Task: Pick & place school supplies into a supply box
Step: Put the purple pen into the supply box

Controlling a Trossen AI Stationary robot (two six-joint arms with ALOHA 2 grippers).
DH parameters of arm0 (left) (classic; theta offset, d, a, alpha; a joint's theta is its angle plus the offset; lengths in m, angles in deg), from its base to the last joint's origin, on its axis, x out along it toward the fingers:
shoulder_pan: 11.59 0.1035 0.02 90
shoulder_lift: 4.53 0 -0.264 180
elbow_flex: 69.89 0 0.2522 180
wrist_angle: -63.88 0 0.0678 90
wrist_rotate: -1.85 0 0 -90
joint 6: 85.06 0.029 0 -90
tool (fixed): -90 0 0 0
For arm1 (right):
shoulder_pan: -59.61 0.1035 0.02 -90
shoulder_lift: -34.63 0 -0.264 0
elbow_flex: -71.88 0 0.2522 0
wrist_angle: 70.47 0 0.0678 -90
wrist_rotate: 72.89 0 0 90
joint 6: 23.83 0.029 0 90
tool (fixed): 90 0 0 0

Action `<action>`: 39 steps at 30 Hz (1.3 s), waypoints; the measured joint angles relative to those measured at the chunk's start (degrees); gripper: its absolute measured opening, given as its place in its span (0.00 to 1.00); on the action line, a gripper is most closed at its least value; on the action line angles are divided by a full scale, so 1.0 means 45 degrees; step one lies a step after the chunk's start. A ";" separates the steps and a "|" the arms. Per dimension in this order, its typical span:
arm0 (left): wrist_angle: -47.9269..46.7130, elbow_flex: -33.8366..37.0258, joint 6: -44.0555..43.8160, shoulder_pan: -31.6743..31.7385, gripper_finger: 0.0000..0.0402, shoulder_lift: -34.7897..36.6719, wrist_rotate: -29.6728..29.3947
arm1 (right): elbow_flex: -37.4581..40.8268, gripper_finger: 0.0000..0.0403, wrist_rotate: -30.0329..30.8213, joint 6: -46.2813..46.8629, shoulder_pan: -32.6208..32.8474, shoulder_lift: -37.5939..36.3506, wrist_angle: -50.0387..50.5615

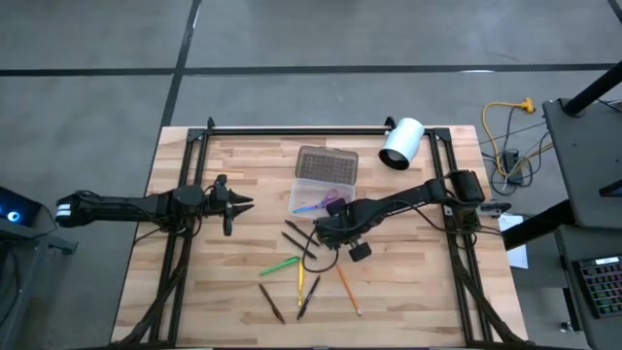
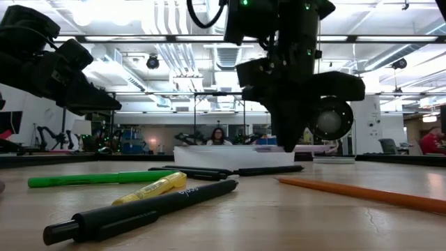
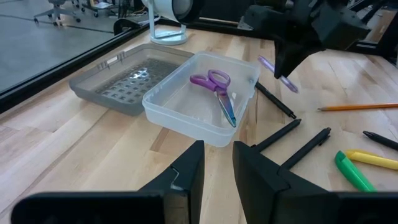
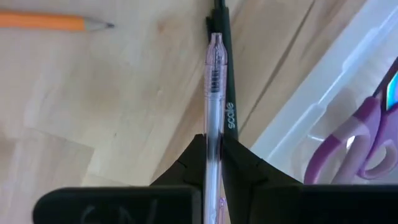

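Note:
My right gripper (image 4: 213,149) is shut on a clear, purple-tinted pen (image 4: 214,87) and hangs just above the table beside the supply box (image 1: 313,199). The box is a translucent tray, and its grey lid (image 1: 327,165) lies open flat behind it. Purple-handled scissors (image 3: 217,90) lie inside the tray. On the wood nearer the front lie a green marker (image 1: 280,264), a yellow one (image 1: 300,282), an orange pencil (image 1: 348,289) and dark pens (image 1: 296,238). My left gripper (image 1: 233,202) waits at the left, open, with nothing between its fingers (image 3: 186,174). My right gripper pinches the clear pen at about mid-length (image 4: 214,140) between its two fingers. The fingers come from above, pointing down, and lie across the pen. The pen is lifted clear of the table and slants, with its front end (image 3: 287,84) sticking out past the fingers.
A white cylinder (image 1: 401,143) lies at the far right of the table, beyond the box. Black frame rails (image 1: 292,129) run along the far edge and down both sides. Bare wood lies between my left gripper and the box.

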 joint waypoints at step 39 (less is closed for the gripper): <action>0.0000 0.0000 0.0000 0.0004 0.17 0.0000 0.0000 | -0.0580 0.04 0.4666 0.3004 -0.0638 -0.0010 -0.3587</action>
